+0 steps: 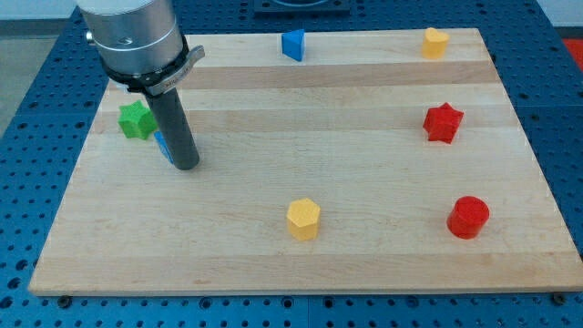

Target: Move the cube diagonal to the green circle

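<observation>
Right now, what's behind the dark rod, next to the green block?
A sliver of a blue block shows at the rod's left edge, beside the green star block. The rod covers the rest, so its shape is unclear.

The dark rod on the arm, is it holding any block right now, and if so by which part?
Nothing is held. My tip is a bare rod that cannot grasp; it stands on the board right beside a mostly hidden blue block, just right of the green star block.

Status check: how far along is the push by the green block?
Looks done: a small blue block, mostly hidden behind the rod, sits diagonally below-right of the green block, which looks star-like rather than round. In hand: my tip is close beside it, on its right. Left: confirming placement; the top blue block lies far off.
</observation>
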